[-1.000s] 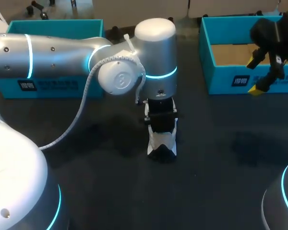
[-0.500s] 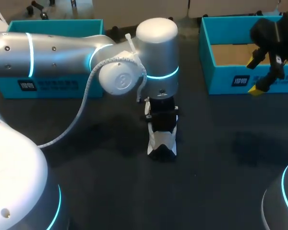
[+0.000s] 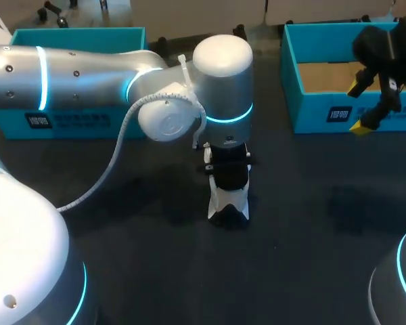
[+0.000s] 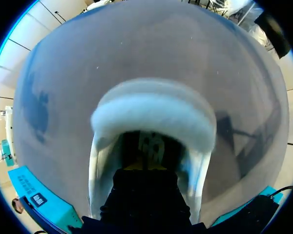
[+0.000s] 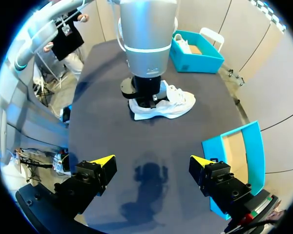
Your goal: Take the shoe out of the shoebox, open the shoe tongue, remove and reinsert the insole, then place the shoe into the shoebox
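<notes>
Progress: the shoe [image 3: 228,200] is out of its box and stands on the table [image 3: 311,223] near the middle, so I take the first step as done. My left gripper [image 4: 144,166] is down inside the shoe's opening, with the padded collar arching ahead of it. It is shut, but I cannot tell whether it is clamped on anything thin in there. I see no insole lying outside the shoe. I judge the work to be at the tongue or insole step, with reinsertion and boxing left to do.

My right gripper [image 5: 151,163] hangs over the table's right side with its pincer wide apart and nothing in it, well clear of the shoe.

Surface: dark, matt, flat. One teal box [image 3: 311,112] sits at the far right, just beside the right gripper. A second teal box [image 3: 74,118] sits at the far left.
</notes>
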Controlling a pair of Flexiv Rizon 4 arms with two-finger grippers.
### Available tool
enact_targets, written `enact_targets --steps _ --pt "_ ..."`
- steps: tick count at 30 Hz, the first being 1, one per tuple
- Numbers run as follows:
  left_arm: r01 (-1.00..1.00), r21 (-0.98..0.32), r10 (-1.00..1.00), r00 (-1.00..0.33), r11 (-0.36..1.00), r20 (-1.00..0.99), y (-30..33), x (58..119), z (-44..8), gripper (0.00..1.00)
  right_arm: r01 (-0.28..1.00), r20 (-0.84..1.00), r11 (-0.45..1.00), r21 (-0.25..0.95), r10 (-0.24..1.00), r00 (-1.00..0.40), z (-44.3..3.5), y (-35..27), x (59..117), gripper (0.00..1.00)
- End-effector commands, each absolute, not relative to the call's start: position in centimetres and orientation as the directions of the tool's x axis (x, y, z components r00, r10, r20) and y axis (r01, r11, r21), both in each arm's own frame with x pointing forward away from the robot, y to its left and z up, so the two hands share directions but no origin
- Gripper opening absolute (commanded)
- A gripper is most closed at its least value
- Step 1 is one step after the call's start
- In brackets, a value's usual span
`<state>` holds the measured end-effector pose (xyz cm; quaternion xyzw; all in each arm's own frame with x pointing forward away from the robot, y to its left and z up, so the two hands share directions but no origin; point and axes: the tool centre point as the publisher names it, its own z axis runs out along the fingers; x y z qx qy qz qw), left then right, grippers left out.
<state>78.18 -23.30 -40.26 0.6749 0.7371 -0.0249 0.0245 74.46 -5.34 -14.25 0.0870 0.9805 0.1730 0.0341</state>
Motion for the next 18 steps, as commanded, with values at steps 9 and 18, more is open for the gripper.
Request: enact_targets --steps 9,18 --pt "0.972 0.207 0.991 -0.093 0.111 -0.097 -22.3 79.8 -36.0 0.00 0.160 -0.034 0.926 0.342 0.182 -0.983 -14.3 -5.2 74.6 1.00" --pt "0.959 0.255 0.990 -0.100 0.123 -0.101 -22.1 80.9 -35.5 0.44 0.160 -0.034 0.926 0.342 0.182 -0.983 -14.3 -5.2 74.6 1.00"
